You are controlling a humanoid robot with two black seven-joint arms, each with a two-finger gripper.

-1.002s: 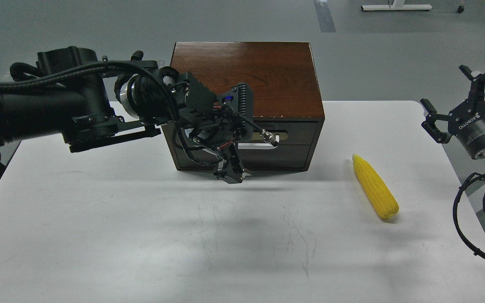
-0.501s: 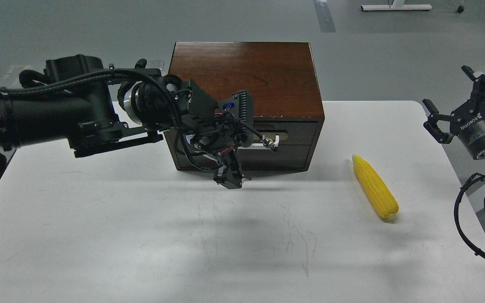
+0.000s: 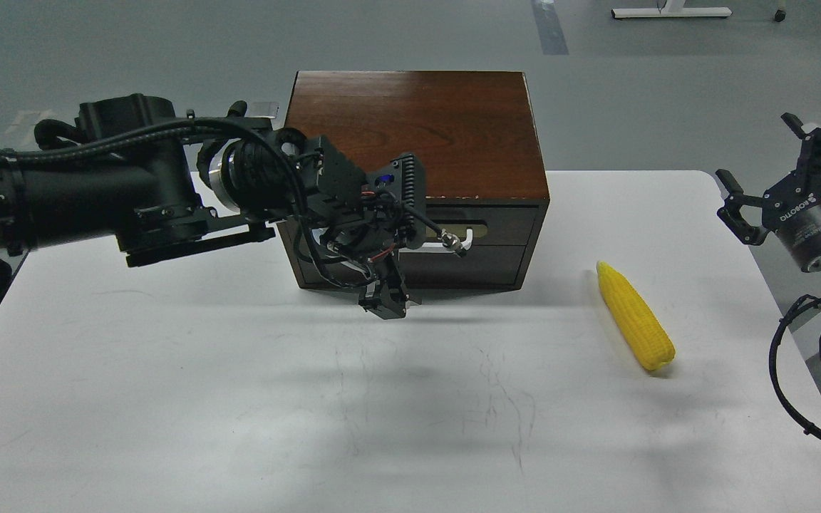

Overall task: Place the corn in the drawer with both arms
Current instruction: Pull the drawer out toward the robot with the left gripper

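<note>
A dark brown wooden box stands at the middle of the far edge of the white desk, its front face turned toward the near edge. The drawer in that front face looks closed, flush with the box, and only the right end of its white bar handle on the tan plate shows past the arm. The left arm reaches in from the left edge and crosses in front of the box's left half, its wrist and cables covering much of the drawer front. The left hand hangs before the drawer, well above the desk; it is seen end-on and dark, so I cannot tell whether it is released or clenched. The corn lies flat on the desk toward the right edge, well apart from the box, its pointed tip aimed at the far edge and its blunt end toward the near right corner. The right hand hovers beyond the right edge near the far right corner, fingers spread and released, grasping nothing.
</note>
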